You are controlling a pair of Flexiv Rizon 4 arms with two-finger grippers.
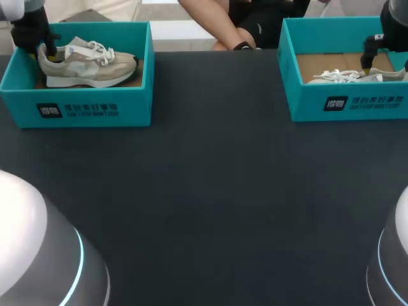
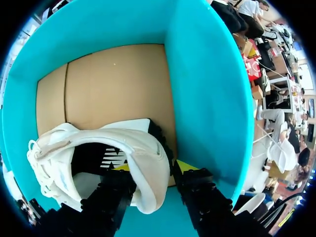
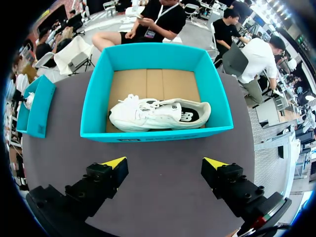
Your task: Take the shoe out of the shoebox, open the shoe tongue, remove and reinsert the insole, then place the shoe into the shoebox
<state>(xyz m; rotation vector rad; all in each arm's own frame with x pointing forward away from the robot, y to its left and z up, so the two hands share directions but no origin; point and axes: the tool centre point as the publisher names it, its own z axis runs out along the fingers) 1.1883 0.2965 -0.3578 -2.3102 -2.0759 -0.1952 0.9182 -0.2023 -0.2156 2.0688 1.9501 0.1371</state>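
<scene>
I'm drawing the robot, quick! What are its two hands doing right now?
Left gripper: closed on the heel of the shoe.
Right gripper: open, holding nothing.

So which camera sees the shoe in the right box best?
The right wrist view: the whole shoe lies open to view in its box. The head view catches only its top over the wall; the left wrist view shows only the other shoe.

Matt teal cardboard shoebox [image 1: 19, 102] with bare brown card floor, soft cloth-and-suede shoe [image 1: 89, 65], matt dark tabletop [image 1: 210, 191]
</scene>
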